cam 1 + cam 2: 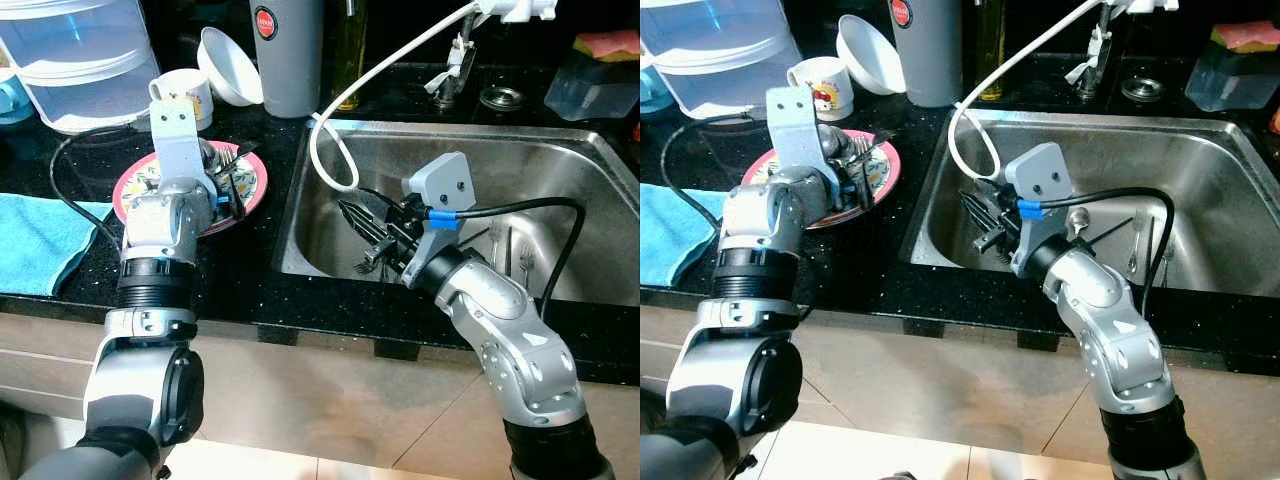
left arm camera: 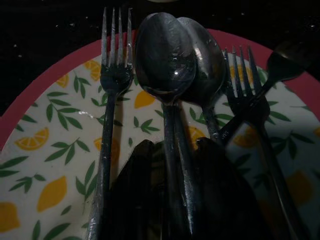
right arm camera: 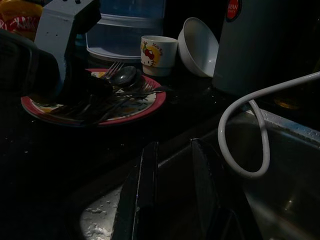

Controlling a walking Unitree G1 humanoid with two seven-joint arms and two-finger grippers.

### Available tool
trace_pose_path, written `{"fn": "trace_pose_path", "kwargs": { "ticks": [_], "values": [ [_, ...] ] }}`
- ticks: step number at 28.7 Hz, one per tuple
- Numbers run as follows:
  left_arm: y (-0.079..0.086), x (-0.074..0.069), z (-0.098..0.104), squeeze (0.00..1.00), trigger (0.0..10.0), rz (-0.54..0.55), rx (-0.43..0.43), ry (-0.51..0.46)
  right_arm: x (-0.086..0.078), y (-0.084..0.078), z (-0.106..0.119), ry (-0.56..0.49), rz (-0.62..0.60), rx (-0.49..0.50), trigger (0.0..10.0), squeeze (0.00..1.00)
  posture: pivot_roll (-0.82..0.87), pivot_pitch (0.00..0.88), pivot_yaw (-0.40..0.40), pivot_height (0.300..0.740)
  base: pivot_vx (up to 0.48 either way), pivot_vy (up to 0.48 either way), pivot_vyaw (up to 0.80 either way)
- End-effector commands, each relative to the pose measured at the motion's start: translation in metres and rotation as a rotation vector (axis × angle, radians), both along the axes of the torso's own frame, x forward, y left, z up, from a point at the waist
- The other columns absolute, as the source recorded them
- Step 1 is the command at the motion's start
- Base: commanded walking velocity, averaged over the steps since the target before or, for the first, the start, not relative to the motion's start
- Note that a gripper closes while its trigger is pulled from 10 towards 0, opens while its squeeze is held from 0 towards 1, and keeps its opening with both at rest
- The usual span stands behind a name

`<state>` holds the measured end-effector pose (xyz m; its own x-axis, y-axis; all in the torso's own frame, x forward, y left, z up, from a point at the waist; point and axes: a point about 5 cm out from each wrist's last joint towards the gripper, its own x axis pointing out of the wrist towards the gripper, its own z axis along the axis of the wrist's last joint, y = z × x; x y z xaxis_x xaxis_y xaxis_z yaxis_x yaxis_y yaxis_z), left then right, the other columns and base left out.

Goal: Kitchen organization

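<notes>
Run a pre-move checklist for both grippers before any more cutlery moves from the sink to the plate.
1. Left gripper over the plate, its fingers straddling a spoon handle: ok.
2. Firm grip on that spoon: cannot tell.
3. Cutlery on the plate lying flat, forks beside spoons: ok.
4. Right gripper inside the sink, open, holding nothing: ok.
5. White hose looping close beside the right gripper: not ok, snag risk.
6. Cutlery left on the sink floor: ok.
</notes>
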<state>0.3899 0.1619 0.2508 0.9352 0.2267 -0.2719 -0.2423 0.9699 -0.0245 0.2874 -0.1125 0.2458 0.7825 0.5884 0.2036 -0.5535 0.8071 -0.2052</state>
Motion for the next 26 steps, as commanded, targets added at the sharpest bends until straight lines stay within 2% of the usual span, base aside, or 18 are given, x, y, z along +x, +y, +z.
{"fn": "trace_pose_path", "kwargs": {
  "ticks": [1, 3, 4, 5, 14, 19, 25, 26],
  "values": [
    [0.001, -0.001, -0.003, 1.0, 10.0, -0.011, 0.036, 0.003, 0.0, -0.001, -0.003, 0.007, -0.007, 0.005, 10.0, 0.0, 0.05, 0.081, 0.07, 0.74, 0.0, 0.0, 0.0],
    [0.001, 0.0, 0.004, 1.0, 10.0, -0.021, 0.07, -0.029, 0.001, -0.001, -0.002, 0.007, -0.008, 0.005, 10.0, 0.0, 0.05, 0.086, 0.07, 0.74, 0.0, 0.0, 0.0],
    [0.0, 0.0, 0.006, 0.29, 10.0, -0.024, 0.085, -0.041, 0.001, -0.001, -0.002, 0.007, -0.008, 0.006, 10.0, 0.0, 0.05, 0.086, 0.07, 0.74, 0.0, 0.0, 0.0],
    [0.001, 0.001, 0.008, 0.0, 10.0, -0.019, 0.098, -0.054, 0.001, -0.001, -0.002, 0.006, -0.008, 0.006, 10.0, 0.0, 0.05, 0.089, 0.07, 0.74, 0.0, 0.0, 0.0],
    [0.002, 0.001, 0.016, 0.0, 10.0, -0.017, 0.121, -0.087, 0.001, -0.001, -0.002, 0.006, -0.011, 0.011, 10.0, 0.0, 0.05, 0.094, 0.071, 0.74, 0.0, 0.0, 0.0],
    [0.008, -0.002, 0.007, 0.0, 10.0, 0.036, 0.102, -0.047, 0.001, -0.001, -0.002, 0.005, -0.015, 0.013, 10.0, 0.0, 0.05, 0.099, 0.071, 0.74, 0.0, 0.0, 0.0],
    [0.016, -0.001, 0.005, 0.0, 10.0, 0.072, 0.089, -0.039, 0.001, -0.002, -0.002, 0.004, -0.017, 0.014, 10.0, 0.0, 0.05, 0.101, 0.069, 0.74, 0.0, 0.0, 0.0],
    [0.016, -0.001, 0.003, 0.0, 9.1, 0.066, 0.07, -0.027, 0.001, -0.002, -0.002, 0.004, -0.017, 0.013, 10.0, 0.0, 0.05, 0.101, 0.068, 0.74, 0.0, 0.0, 0.0]
  ]
}}
